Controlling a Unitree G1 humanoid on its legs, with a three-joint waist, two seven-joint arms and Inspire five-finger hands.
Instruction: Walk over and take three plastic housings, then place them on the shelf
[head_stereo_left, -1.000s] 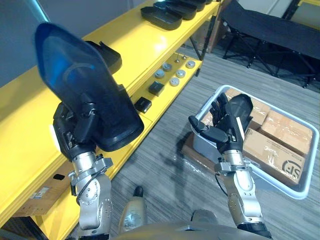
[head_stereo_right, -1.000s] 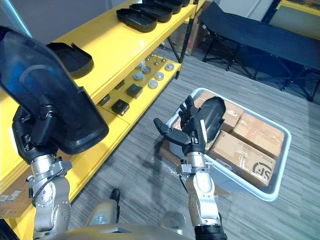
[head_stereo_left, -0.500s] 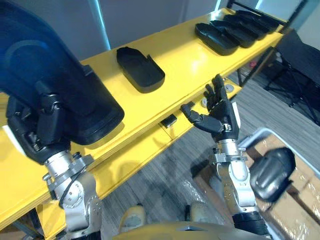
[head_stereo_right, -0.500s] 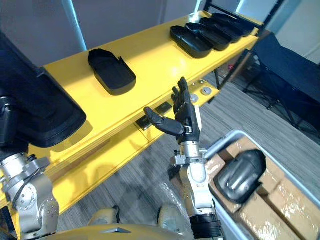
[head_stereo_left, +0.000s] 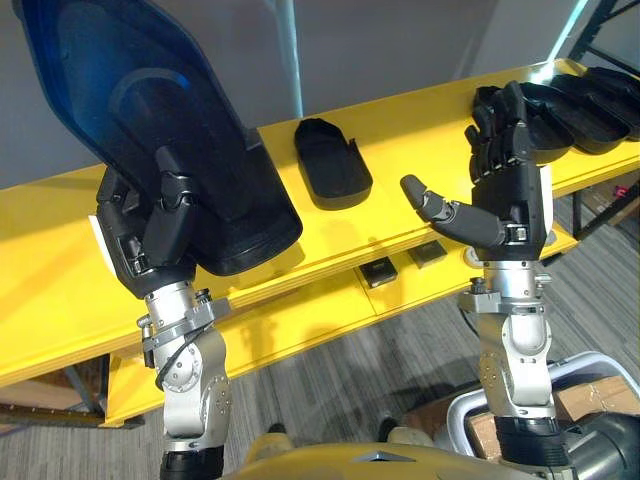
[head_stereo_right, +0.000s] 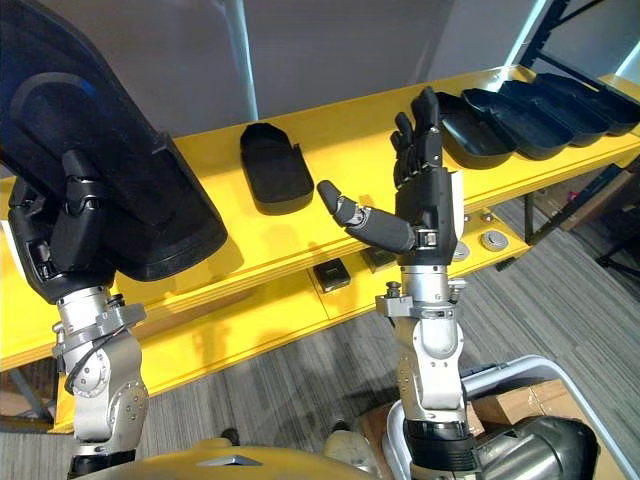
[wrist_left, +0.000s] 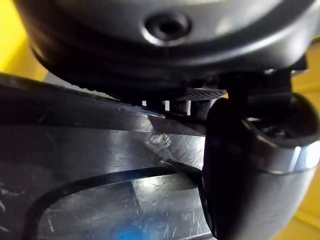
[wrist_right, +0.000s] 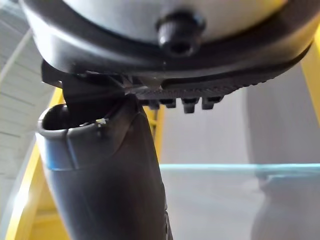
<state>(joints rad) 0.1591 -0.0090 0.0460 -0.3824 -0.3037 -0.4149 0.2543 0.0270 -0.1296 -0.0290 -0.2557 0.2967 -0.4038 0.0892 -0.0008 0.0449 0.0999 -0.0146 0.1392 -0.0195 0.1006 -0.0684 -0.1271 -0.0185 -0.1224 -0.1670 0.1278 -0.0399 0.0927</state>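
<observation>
My left hand (head_stereo_left: 145, 235) is shut on a large black plastic housing (head_stereo_left: 150, 130), held upright above the yellow shelf's (head_stereo_left: 400, 160) left part; its glossy inner face (wrist_left: 100, 200) shows in the left wrist view. My right hand (head_stereo_right: 425, 195) is raised before the shelf, open and holding nothing, fingers straight and thumb out to the side. One black housing (head_stereo_left: 332, 162) lies on the shelf top between my hands. Several more housings (head_stereo_right: 520, 110) lie in a row at the shelf's right end. Another dark housing (head_stereo_right: 535, 455) rests in a bin at the lower right.
Small black blocks (head_stereo_left: 378, 271) and round metal parts (head_stereo_right: 492, 240) sit on the shelf's lower level. A white bin (head_stereo_right: 540, 375) with cardboard boxes (head_stereo_right: 520, 400) stands on the grey floor at the lower right. A grey wall (head_stereo_left: 400, 40) rises behind the shelf.
The view has swung left from the bin to face the shelf. My right hand has risen higher in front of the shelf. The left hand keeps its hold on the housing.
</observation>
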